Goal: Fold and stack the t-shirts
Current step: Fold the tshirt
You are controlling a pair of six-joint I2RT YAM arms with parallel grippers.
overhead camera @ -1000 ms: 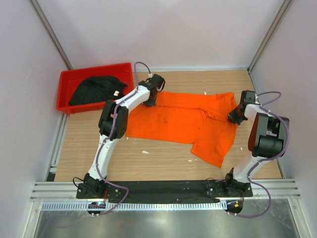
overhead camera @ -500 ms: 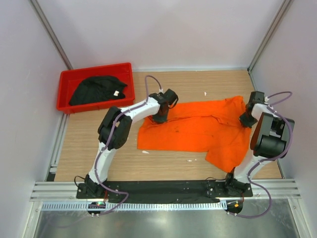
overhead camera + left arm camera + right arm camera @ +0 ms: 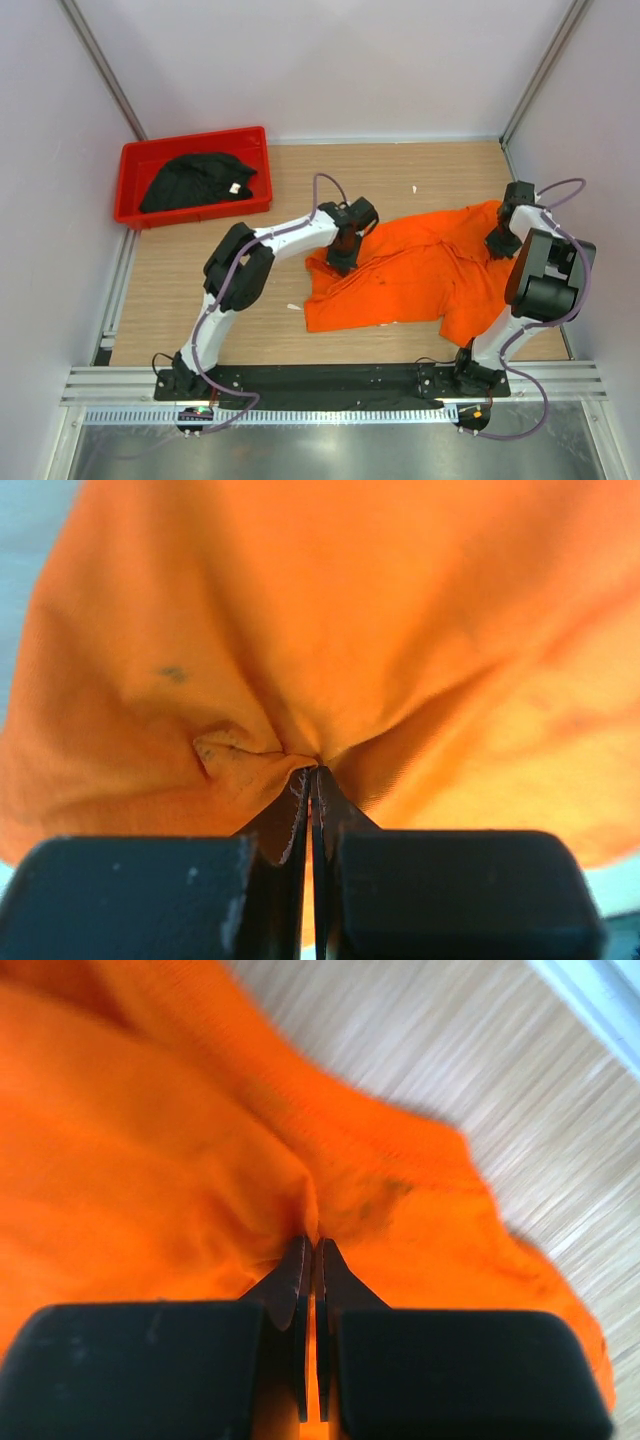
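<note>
The orange t-shirt (image 3: 415,275) lies wrinkled on the wooden table, right of centre. My left gripper (image 3: 342,262) is shut on its left part, cloth pinched between the fingertips (image 3: 312,772). My right gripper (image 3: 497,243) is shut on the shirt's upper right part, a fold of cloth gathered at its tips (image 3: 312,1242). Orange cloth (image 3: 330,620) fills the left wrist view. The black t-shirt (image 3: 197,180) with a small white tag lies crumpled in the red bin.
The red plastic bin (image 3: 135,160) stands at the back left of the table. Small white scraps (image 3: 293,307) lie on the wood near the shirt. Grey walls close in the table on three sides; a metal rail runs along the near edge.
Both grippers have dragged the orange shirt toward the right and nearer. The left gripper travelled furthest, and the shirt has become more wrinkled at its left.
</note>
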